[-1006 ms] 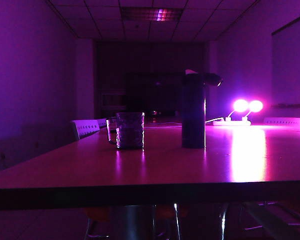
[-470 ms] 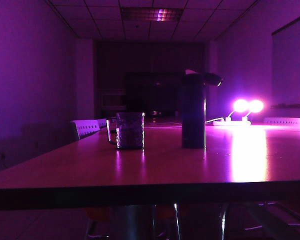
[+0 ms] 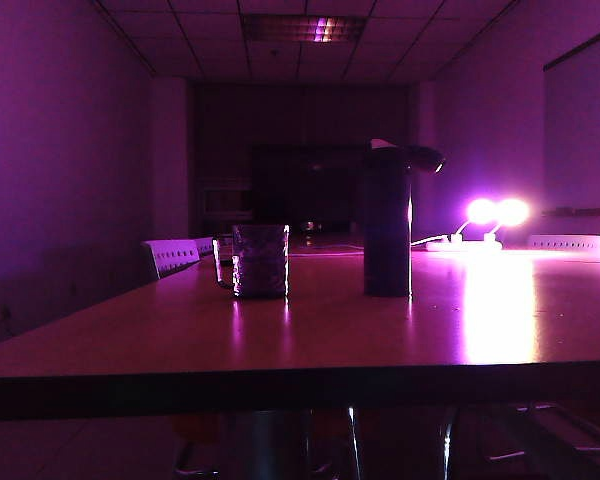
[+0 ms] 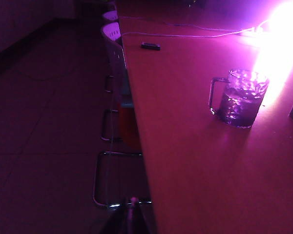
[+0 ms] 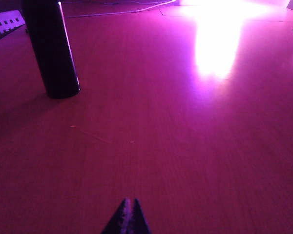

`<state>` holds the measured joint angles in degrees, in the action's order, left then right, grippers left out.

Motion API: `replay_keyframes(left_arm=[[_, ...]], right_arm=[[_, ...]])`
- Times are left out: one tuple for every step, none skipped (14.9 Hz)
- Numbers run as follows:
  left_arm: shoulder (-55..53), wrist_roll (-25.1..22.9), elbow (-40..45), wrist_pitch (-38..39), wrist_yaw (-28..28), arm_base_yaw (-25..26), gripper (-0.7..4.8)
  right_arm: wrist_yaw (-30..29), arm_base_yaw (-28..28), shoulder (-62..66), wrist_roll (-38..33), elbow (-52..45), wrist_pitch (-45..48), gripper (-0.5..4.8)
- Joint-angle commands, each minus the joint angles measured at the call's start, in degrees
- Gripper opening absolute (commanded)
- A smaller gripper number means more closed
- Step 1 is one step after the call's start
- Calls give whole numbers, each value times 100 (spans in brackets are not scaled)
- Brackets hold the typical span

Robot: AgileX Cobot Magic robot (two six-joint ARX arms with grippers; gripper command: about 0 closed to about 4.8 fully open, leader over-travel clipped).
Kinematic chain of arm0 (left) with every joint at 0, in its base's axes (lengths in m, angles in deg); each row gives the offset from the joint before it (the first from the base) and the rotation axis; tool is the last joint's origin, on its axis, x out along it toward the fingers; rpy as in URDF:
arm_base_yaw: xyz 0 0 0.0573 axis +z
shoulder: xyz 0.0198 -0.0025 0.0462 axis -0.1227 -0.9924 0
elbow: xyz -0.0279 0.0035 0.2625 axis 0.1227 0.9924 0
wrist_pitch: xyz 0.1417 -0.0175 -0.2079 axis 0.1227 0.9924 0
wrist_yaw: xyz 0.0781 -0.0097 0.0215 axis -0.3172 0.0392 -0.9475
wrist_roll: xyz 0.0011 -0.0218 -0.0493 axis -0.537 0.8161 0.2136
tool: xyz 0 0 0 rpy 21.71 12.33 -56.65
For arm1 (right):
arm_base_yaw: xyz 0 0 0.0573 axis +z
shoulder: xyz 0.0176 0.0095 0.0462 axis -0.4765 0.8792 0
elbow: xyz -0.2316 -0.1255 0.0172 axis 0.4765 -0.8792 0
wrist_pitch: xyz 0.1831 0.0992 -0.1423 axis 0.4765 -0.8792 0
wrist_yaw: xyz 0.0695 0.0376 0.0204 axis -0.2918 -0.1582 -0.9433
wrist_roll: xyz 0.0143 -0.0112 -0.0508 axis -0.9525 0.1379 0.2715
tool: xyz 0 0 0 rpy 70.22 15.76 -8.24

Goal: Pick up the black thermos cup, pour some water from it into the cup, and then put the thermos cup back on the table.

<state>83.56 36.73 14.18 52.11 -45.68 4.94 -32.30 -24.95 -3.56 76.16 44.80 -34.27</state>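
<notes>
Both clenched, the left pincer and right pincer hover near the table edge.

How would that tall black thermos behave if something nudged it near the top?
The black thermos cup would probably tip rather than slide: it stands tall and slim on a small base. Its surface shows a sheen, so it may be slippery to grasp. It looks rigid. Both grippers, left and right, are well short of it, the right one shut.
</notes>
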Motion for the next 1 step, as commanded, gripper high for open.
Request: replay_keyframes(left_arm=[[-7, -9, 4, -28, 20, -9, -6]], right_arm=[[2, -4, -2, 13, 0, 68, -4]])
